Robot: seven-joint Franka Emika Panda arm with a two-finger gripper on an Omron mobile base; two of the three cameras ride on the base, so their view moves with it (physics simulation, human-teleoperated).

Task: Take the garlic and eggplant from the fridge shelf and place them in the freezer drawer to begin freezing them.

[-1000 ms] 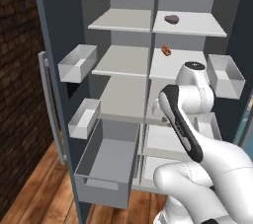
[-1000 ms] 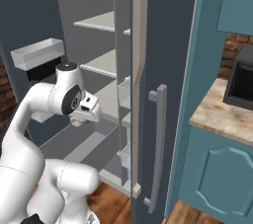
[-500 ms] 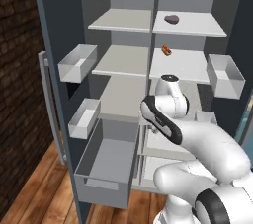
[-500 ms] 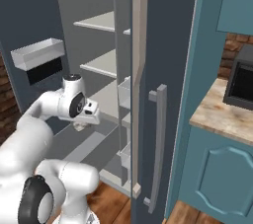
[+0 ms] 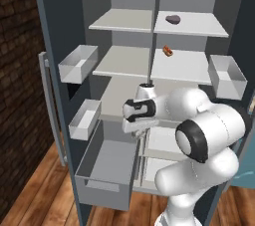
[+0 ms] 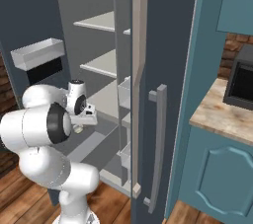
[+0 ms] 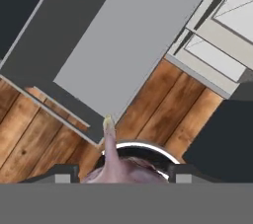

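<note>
Your end effector (image 7: 116,176) is clamped on the garlic (image 7: 114,161), stem pointing forward, above the open freezer drawer (image 7: 123,45). The eggplant (image 5: 173,19) lies on the fridge shelf (image 5: 199,25).

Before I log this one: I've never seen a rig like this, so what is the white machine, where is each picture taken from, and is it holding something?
The white machine is a robot arm on a driving base, facing an open fridge. Two pictures come from cameras on the base, behind the arm to its left and right. The third looks along the gripper, which is shut on the garlic, its pointed stem aimed toward the open freezer drawer below. The eggplant lies on the top fridge shelf; a small orange-red item sits one shelf lower.
</note>
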